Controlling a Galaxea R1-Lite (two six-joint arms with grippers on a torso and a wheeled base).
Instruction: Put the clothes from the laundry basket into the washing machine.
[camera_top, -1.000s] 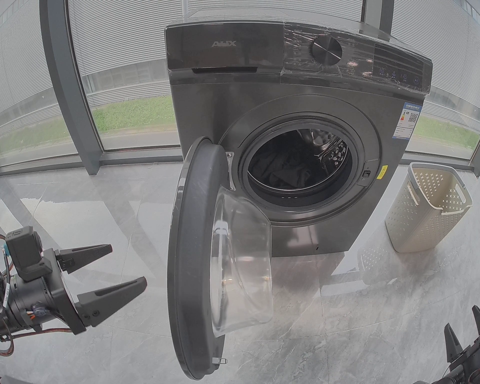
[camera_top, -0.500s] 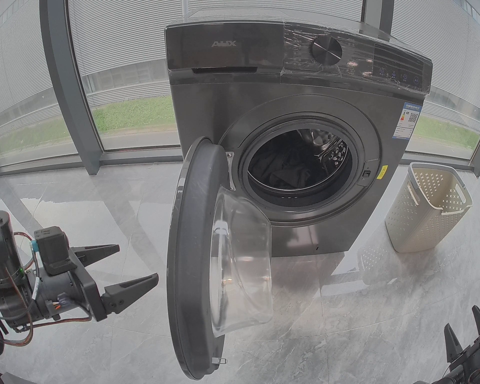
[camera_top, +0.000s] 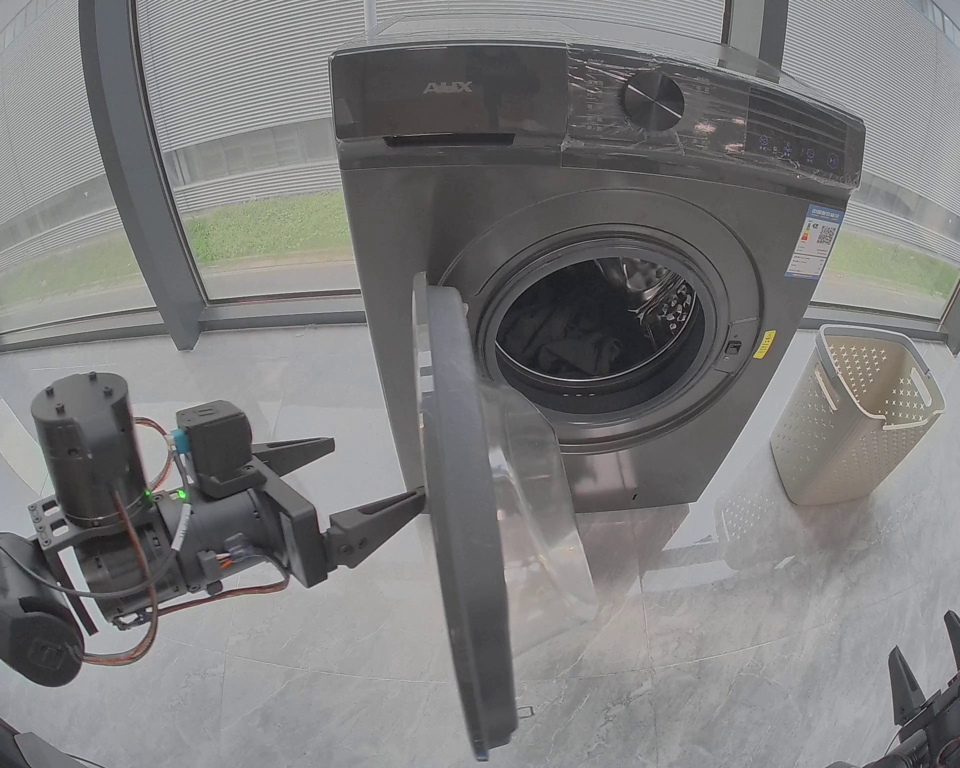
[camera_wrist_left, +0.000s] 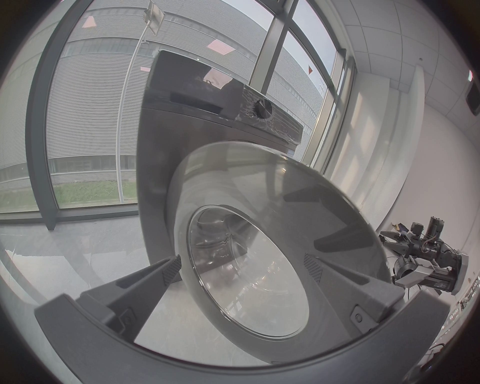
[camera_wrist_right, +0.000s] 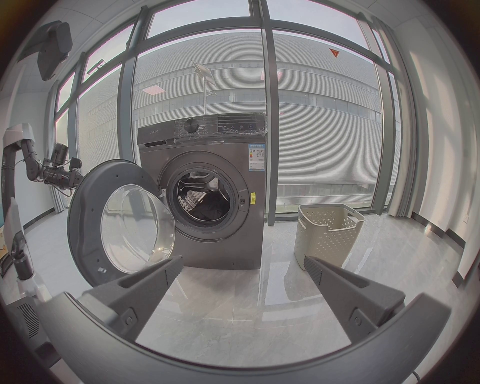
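The grey washing machine (camera_top: 600, 200) stands with its round door (camera_top: 455, 520) swung half way out, edge-on in the head view. Dark clothes (camera_top: 570, 335) lie inside the drum. My left gripper (camera_top: 372, 470) is open, and one fingertip (camera_top: 412, 497) touches the door's outer face. From the left wrist, the door (camera_wrist_left: 260, 240) looms just past the left gripper (camera_wrist_left: 239, 265). The cream laundry basket (camera_top: 860, 420) stands on the floor to the machine's right, and I see no clothes in it. My right gripper (camera_top: 922, 640) hangs low at the right, open and holding nothing.
Glass walls with dark frames (camera_top: 140, 180) run behind the machine. Glossy marble floor (camera_top: 250, 400) stretches to the left and in front. The right wrist view takes in the machine (camera_wrist_right: 210, 200), the door (camera_wrist_right: 120, 220) and the basket (camera_wrist_right: 327, 232).
My left gripper has moved down and right to the door's outer face. The door has swung part way toward the machine's opening. The right arm has kept still.
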